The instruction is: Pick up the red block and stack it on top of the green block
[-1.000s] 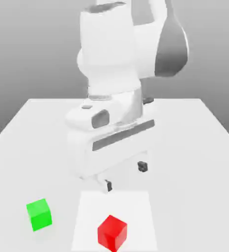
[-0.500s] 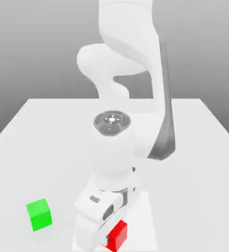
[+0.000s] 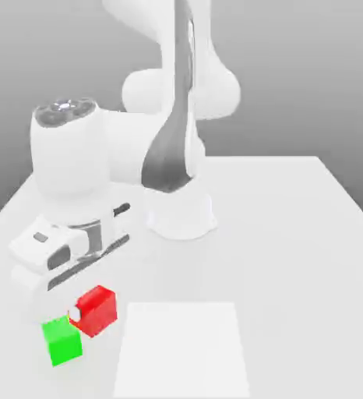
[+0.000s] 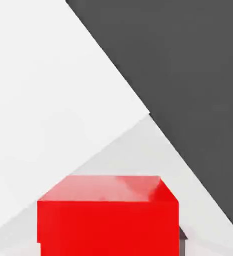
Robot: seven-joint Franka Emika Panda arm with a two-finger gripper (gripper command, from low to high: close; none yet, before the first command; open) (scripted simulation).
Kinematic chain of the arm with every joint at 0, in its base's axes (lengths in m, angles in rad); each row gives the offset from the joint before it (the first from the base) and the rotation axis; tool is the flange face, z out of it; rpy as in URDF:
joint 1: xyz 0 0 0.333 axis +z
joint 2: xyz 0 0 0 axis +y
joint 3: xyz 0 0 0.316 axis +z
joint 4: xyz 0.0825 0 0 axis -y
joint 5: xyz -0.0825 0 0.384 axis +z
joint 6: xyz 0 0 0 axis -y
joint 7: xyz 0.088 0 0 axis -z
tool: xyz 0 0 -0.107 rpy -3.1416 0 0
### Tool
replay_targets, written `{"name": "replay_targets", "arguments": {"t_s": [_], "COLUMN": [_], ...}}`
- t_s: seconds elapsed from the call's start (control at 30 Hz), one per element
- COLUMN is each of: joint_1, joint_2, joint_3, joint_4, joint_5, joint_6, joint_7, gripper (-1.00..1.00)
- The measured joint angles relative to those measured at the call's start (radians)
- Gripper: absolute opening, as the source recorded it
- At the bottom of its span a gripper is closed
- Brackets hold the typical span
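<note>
Exterior view: hand (image 3: 82, 310) clamped on red block (image 3: 97, 308), carried just above and toward that view's right of green block (image 3: 61, 340).

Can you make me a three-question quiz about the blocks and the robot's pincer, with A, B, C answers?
1. Where is the red block?
A. held just above the green block
B. lying flat on the white square
C. at the far table edge

2. How many blocks are there?
A. one
B. two
C. four

3. What is the pincer doing?
A. wide open
B. shut on the red block
C. shut on the green block

Answers: 1 A, it hangs tilted beside and above the green one. 2 B, one red, one green. 3 B, the red block is lifted under the hand.
</note>
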Motion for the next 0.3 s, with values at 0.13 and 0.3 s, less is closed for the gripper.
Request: {"name": "replay_targets", "arguments": {"t_s": [0.13, 0.3], "joint_1": [-0.028, -0.064], "joint_2": [0.092, 0.165], "joint_3": [0.039, 0.086], "joint_4": [0.003, 0.006], "joint_5": [0.092, 0.161], "joint_6": [0.082, 0.144], "joint_7": [-0.088, -0.139], "gripper": [-1.0, 1.0]}}
